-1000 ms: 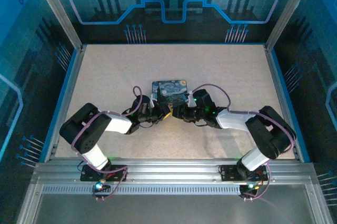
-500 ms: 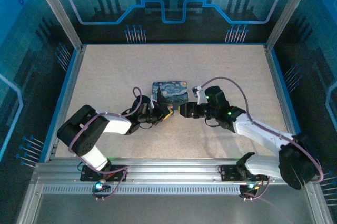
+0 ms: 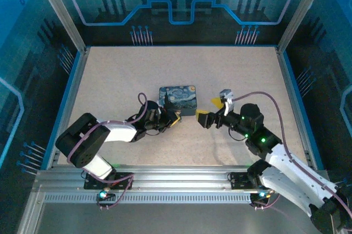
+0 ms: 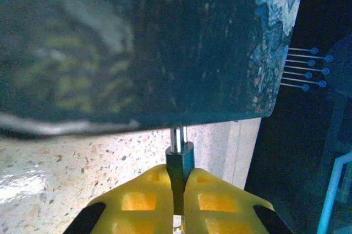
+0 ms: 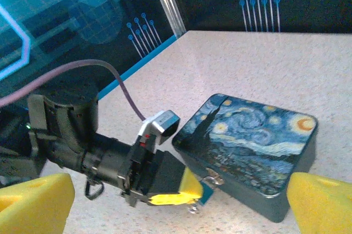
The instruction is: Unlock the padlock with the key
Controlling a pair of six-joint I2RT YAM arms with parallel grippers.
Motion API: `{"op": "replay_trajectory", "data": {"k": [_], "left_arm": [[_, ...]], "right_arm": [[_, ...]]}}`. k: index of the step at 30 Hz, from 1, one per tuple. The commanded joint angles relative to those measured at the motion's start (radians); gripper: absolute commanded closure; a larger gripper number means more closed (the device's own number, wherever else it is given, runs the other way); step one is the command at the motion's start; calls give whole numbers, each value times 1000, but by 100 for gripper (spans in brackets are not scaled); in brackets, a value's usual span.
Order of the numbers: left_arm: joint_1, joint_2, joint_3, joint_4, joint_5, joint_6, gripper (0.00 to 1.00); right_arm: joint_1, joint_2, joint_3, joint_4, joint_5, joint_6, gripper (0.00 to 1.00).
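Padlock [image 4: 179, 162] clamped in low left jaws at box [image 3: 179, 94], right jaws wide, facing box

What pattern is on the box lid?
The box lid shows blue swirls, yellow stars, a crescent; best in right wrist view.

The box [image 5: 258, 140] is dark blue with paler blue swirls, yellow stars and a yellow crescent, and its sides are plain dark teal. The left gripper [image 4: 177, 203] and right gripper [image 3: 209, 110] are black with yellow pads. The padlock [image 4: 180, 162] is dark grey-blue with a silvery shackle. The table [image 3: 121, 74] is beige with dark speckles
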Motion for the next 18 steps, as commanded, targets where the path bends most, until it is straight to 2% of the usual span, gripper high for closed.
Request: {"op": "replay_trajectory", "data": {"k": [1, 8, 11, 18], "left_arm": [[-14, -45, 17, -56, -43, -68, 93], [-24, -78, 51, -155, -60, -129, 99], [-26, -100, 44, -171, -83, -138, 98], [-27, -132, 41, -195, -99, -165, 98]], "right_arm": [[24, -55, -10, 11, 93, -155, 0], [159, -106, -36, -15, 294, -430, 4], [226, -69, -11, -73, 393, -533, 8], [385, 94, 14, -79, 580, -792, 11]]}}
